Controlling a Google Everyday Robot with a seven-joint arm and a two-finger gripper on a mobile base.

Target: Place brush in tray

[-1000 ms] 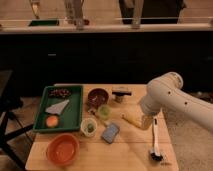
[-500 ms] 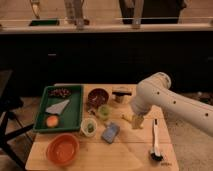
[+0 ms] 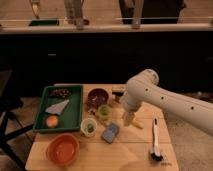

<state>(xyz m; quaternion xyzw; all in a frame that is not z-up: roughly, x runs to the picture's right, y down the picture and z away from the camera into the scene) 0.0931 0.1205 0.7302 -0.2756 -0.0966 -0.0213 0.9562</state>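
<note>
Gripper (image 3: pixel 129 119) hung low mid-table beside a short yellow stick (image 3: pixel 137 124); it was empty, though whether open or closed couldn't be told. Slim white-handled black-bristled brush (image 3: pixel 155 139) lay on the wooden table (image 3: pixel 125 156), right side, well apart from the dark-green rectangular plastic tray (image 3: pixel 73 119).

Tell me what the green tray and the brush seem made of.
Tray: probably plastic, uniform dark green, moulded raised rim. Brush: smooth white handle, likely plastic; black bristles, material unclear. End effector hangs over the table between them.

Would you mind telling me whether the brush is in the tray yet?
Out. The brush lies on the table's right side, apart from the tray; the gripper hangs mid-table.
</note>
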